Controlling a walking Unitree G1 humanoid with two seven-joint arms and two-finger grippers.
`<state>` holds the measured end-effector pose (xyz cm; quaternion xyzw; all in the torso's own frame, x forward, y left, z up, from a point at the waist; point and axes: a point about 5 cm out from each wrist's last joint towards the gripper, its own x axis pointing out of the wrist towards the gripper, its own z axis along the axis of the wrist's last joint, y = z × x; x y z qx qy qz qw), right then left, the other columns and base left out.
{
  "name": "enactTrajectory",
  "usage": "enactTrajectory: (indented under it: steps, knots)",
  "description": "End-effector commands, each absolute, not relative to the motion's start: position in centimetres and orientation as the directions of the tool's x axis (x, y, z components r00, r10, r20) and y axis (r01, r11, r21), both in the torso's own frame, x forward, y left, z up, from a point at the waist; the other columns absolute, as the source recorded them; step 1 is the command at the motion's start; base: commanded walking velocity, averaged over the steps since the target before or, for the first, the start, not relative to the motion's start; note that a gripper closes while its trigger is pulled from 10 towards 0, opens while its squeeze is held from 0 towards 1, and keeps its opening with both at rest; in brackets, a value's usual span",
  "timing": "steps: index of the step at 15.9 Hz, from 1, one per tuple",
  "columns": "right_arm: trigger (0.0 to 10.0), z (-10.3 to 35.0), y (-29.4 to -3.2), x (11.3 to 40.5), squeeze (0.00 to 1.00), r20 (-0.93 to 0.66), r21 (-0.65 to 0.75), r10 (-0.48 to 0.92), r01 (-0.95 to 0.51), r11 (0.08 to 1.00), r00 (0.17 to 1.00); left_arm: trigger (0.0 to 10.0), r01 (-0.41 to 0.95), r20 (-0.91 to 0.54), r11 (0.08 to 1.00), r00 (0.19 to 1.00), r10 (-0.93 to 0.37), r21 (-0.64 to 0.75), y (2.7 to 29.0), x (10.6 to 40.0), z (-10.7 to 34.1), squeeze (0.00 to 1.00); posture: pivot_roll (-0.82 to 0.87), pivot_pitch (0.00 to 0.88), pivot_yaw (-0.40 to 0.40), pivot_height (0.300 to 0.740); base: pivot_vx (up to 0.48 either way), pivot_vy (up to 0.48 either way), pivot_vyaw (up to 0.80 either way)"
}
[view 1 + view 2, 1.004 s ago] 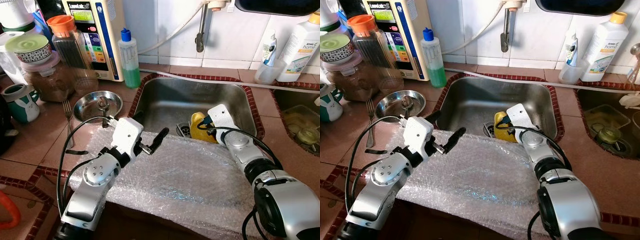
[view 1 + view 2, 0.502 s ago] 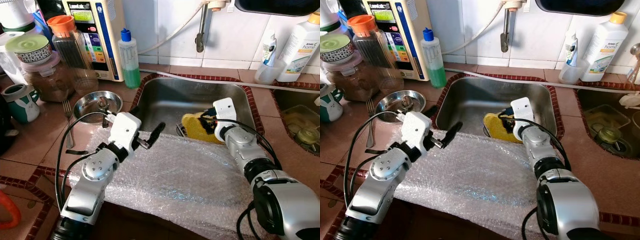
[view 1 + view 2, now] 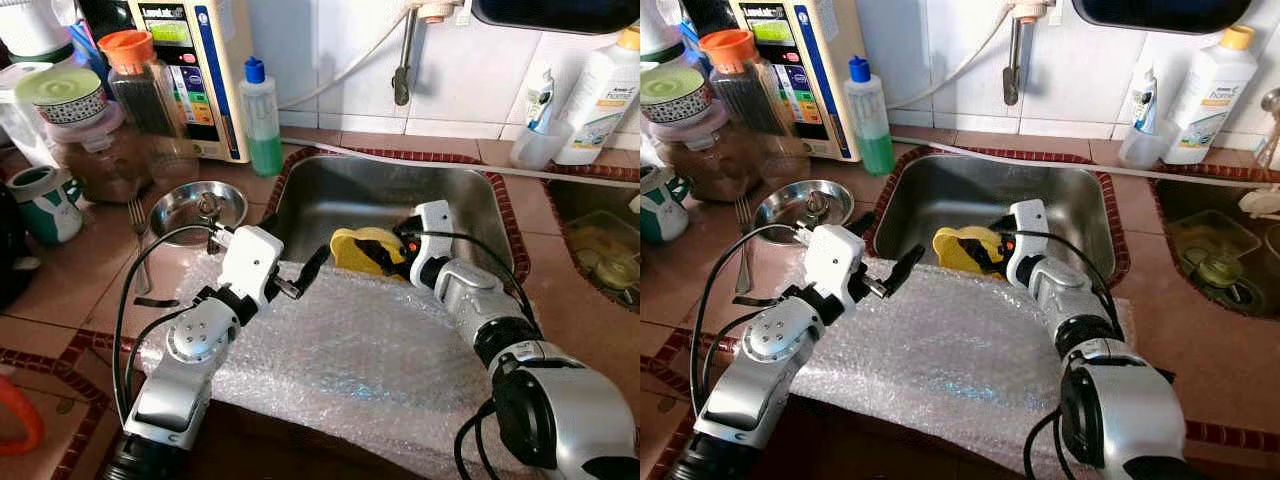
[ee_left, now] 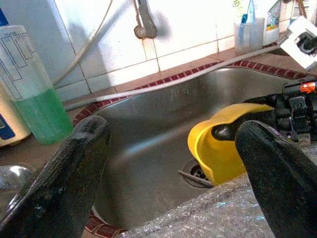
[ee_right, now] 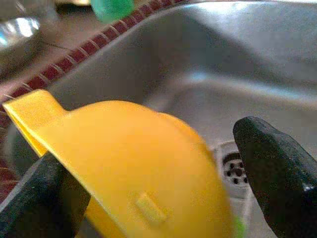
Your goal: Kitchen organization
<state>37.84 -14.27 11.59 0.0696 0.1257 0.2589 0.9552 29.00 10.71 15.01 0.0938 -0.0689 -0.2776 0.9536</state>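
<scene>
Your left gripper (image 3: 296, 276) hovers over the far-left edge of the bubble wrap (image 3: 350, 350), fingers spread wide and holding nothing, just where it was a second ago. To its right, your right gripper (image 3: 392, 250) is clamped on the yellow plastic lid (image 3: 362, 250), held above the steel sink's (image 3: 400, 195) front rim. The lid's long axis runs roughly left to right, its tab pointing toward your left arm. A second ago the lid sat lower and further right, near the drain.
</scene>
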Motion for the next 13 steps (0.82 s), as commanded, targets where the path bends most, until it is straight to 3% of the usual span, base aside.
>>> enactTrajectory:
  steps: [1,5,8,10,11,13]
  knots:
    - [10.0,13.3,-13.9,38.6,1.00,-0.145,0.218,0.521,-0.486,0.846,0.841,10.0,0.508,0.075,0.831,0.842,-0.535,0.225,11.0,29.1,14.9,1.00,0.10,0.019,0.063,0.740,0.000,0.000,0.00]
    - [10.0,15.4,-14.8,39.3,1.00,0.016,0.325,0.432,-0.414,0.850,0.902,10.0,0.496,0.079,0.838,0.848,-0.524,0.228,10.9,29.2,14.9,1.00,0.10,0.023,0.061,0.740,0.000,0.000,0.00]
    - [10.0,15.3,-14.8,39.4,1.00,-0.002,0.289,0.427,-0.409,0.866,0.904,10.0,0.495,0.079,0.839,0.849,-0.522,0.228,10.8,29.2,14.8,1.00,0.09,0.021,0.059,0.740,0.000,0.000,0.00]
    - [10.0,14.8,-15.1,39.3,1.00,-0.081,0.085,0.396,-0.389,0.917,0.915,10.0,0.495,0.078,0.838,0.849,-0.523,0.228,10.7,29.1,14.8,1.00,0.10,0.021,0.055,0.740,0.000,0.000,0.00]
    - [10.0,13.5,-15.1,39.0,1.00,-0.215,-0.184,0.359,-0.399,0.898,0.908,10.0,0.492,0.078,0.840,0.851,-0.520,0.229,10.8,29.2,14.8,1.00,0.09,0.022,0.054,0.740,0.000,0.000,0.00]
    - [10.0,12.7,-15.2,38.7,1.00,-0.280,-0.267,0.343,-0.417,0.869,0.896,10.0,0.486,0.075,0.843,0.855,-0.514,0.233,10.8,29.2,14.7,1.00,0.10,0.022,0.051,0.740,0.000,0.000,0.00]
